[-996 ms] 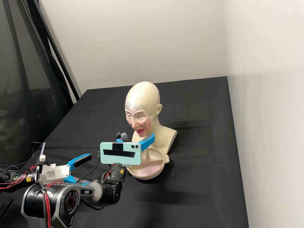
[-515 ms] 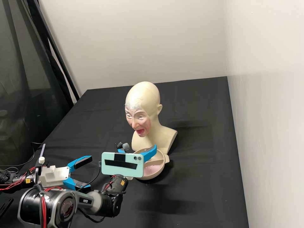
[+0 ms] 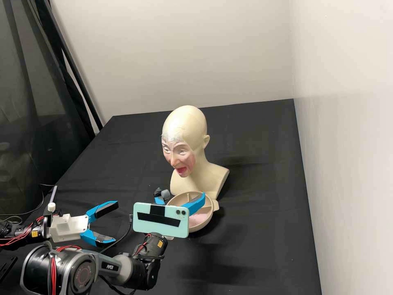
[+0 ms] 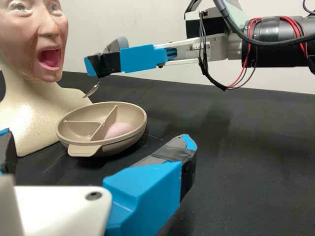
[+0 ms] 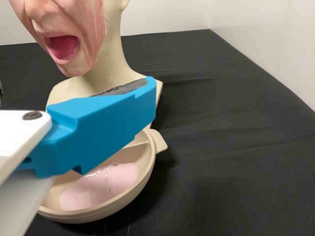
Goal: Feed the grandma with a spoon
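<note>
The spoon hangs from one finger of the open right pincer [image 4: 101, 64]; it looks light and stiff. The left pincer [image 3: 108, 221] gapes, empty.

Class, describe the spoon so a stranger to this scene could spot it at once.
Find the pale mannequin head on the black bench. Before its chest sits a tan divided bowl, and above that bowl a small spoon hangs from one finger of the open right gripper. It alone is silvery, hanging tip-down from the gripper.

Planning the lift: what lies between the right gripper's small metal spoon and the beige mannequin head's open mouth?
Nothing: left wrist view shows bare air between spoon and mouth.
</note>
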